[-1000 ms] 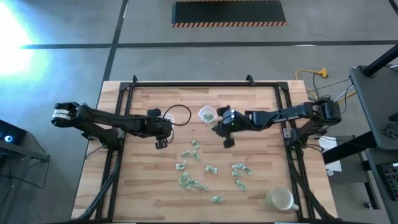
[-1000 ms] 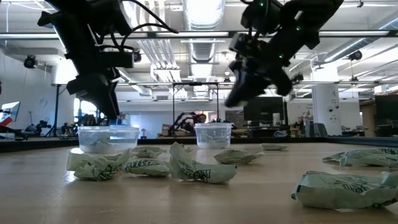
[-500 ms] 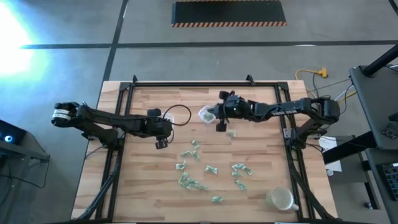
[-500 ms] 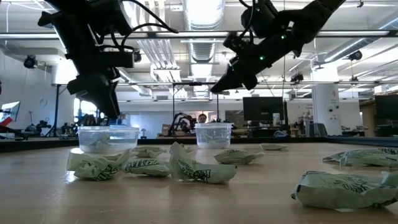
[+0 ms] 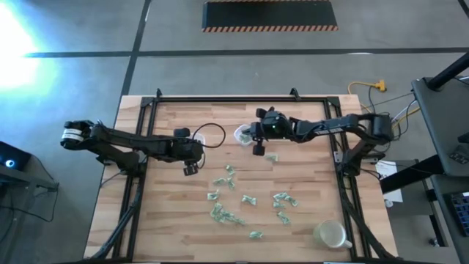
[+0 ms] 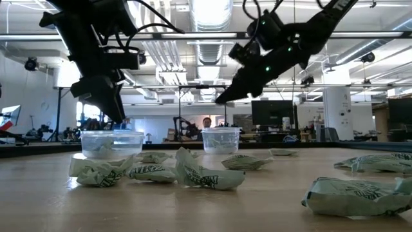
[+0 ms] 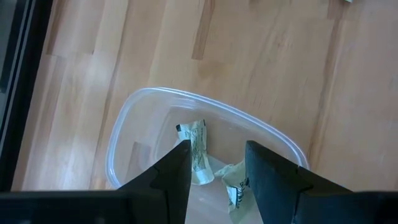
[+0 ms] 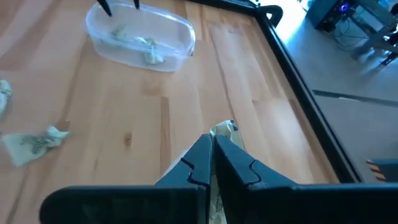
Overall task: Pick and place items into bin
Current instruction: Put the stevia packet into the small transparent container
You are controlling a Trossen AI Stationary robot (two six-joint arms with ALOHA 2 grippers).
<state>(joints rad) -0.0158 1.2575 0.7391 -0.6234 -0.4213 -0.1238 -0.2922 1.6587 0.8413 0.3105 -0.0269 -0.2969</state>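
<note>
Several pale green-and-white wrapped items (image 5: 281, 198) lie loose on the wooden table (image 5: 308, 183). My right gripper (image 5: 248, 136) is shut on one item (image 8: 225, 129) and hangs over a small round clear cup (image 6: 221, 138) near the table's far middle. My left gripper (image 5: 190, 168) stands open above a wider clear container (image 7: 143, 118). That container holds a few items (image 7: 198, 152) and rests on its base. My right gripper pinches a wrapped item between its two fingers. A crinkled end (image 8: 225, 129) sticks out just past the fingertips. The fingers slant down from the table's right side. The item is lifted clear of the table.
A larger pale cup (image 5: 331, 235) stands at the near right corner. A black frame (image 5: 220, 99) runs along the table's far and side edges. One loose item (image 5: 272, 157) lies just near of my right gripper. A cable loop (image 5: 212, 136) lies by the left arm.
My right gripper has gone from over the loose items toward the table's far left, to above the round cup. It has rolled and tipped on the way and stayed shut.
</note>
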